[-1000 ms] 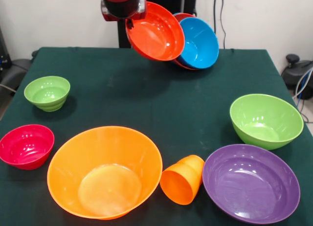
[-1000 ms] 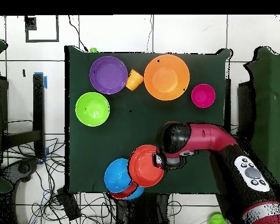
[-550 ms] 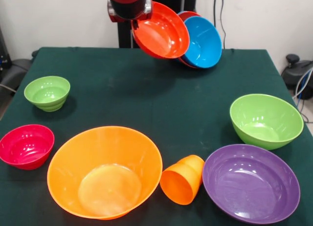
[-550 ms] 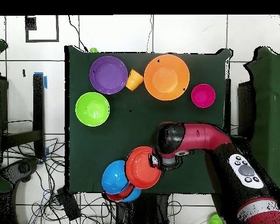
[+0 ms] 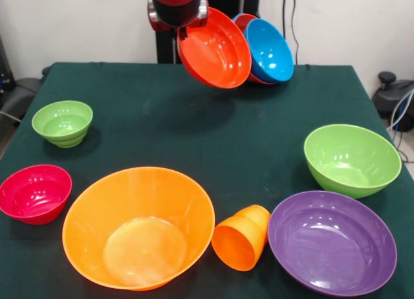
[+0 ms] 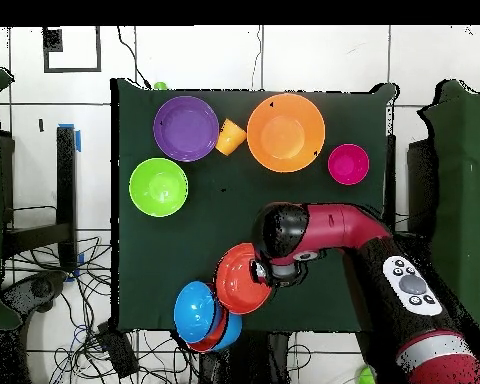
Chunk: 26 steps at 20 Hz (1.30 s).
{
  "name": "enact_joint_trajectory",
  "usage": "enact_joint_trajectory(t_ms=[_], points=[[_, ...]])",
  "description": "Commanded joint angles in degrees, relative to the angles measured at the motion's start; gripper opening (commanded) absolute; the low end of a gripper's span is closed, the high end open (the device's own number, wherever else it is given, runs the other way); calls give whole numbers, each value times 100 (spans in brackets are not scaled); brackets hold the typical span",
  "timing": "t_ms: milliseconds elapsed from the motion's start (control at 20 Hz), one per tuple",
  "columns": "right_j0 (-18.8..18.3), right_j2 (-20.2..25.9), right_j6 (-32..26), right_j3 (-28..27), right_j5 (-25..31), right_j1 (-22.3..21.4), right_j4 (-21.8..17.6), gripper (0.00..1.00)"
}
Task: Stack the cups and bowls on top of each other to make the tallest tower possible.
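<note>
My gripper [image 5: 184, 32] [image 6: 263, 272] is shut on the rim of a red-orange bowl [image 5: 217, 50] [image 6: 240, 279], which hangs tilted above the table with its open side facing the front camera. Right beside it, at the table's edge, the tower [image 6: 210, 322] is a tilted nest of a blue bowl [image 5: 270, 51] [image 6: 197, 310] in a red-orange one [image 5: 242, 19], with more blue beneath. The held bowl overlaps the blue one; I cannot tell whether they touch. The orange cup [image 5: 242, 237] [image 6: 230, 137] lies on its side between the large orange bowl [image 5: 139, 226] [image 6: 285, 132] and the purple bowl [image 5: 331, 241] [image 6: 185, 128].
A large green bowl [image 5: 351, 158] [image 6: 158, 187], a small green bowl [image 5: 63, 122] and a magenta bowl [image 5: 33, 192] [image 6: 348, 164] stand upright on the dark green table [image 5: 213, 137]. My arm [image 6: 344, 228] hides the small green bowl from above.
My gripper has carried the red-orange bowl rightward in the front view, closer to the blue bowl. The blue bowl now stands steeper.
</note>
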Motion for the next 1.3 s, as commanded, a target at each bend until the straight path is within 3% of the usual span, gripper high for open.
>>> enact_joint_trajectory(t_ms=[50, 750, 900, 1300], points=[[197, 250, -723, -377, 481, 207, -187, 0], [269, 250, -742, -713, 731, 405, -217, 0], [260, 288, -720, -683, 843, 355, -48, 0], [1070, 257, 684, -779, 786, 197, 720, 0]])
